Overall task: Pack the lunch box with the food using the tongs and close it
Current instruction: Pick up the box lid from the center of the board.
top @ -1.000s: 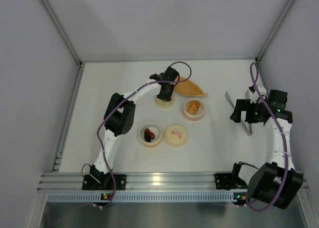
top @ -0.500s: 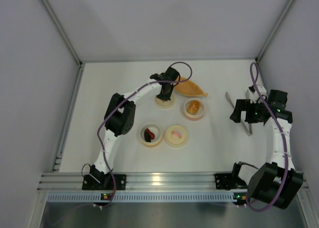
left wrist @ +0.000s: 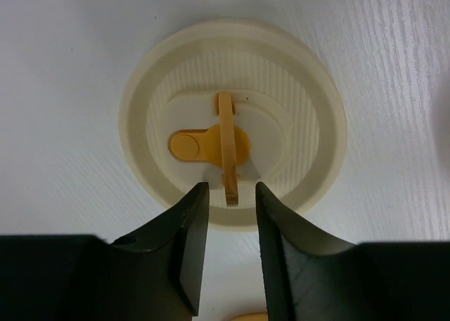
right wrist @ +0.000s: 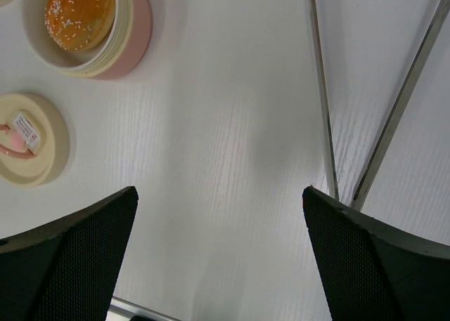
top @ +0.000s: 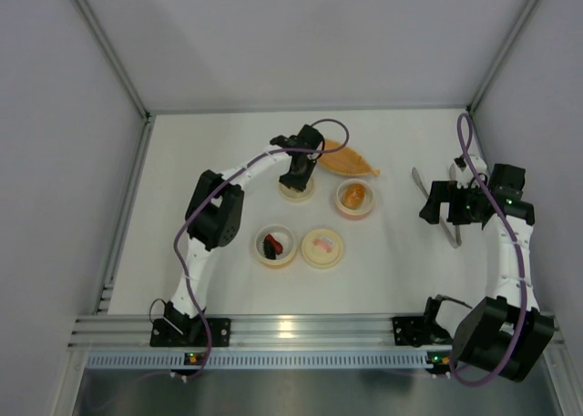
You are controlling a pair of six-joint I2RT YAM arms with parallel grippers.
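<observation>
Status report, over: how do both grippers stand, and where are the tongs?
Left gripper open over cream lid, its tab between the jaws. Right gripper wide open over tongs; tongs flat on table, unheld. Nothing in the way.

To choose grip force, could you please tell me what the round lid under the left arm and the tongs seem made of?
The lid: probably moulded plastic, matt cream, judging by its fine ribs and soft sheen. The tongs: likely metal, thin grey arms with a bright sheen.
</observation>
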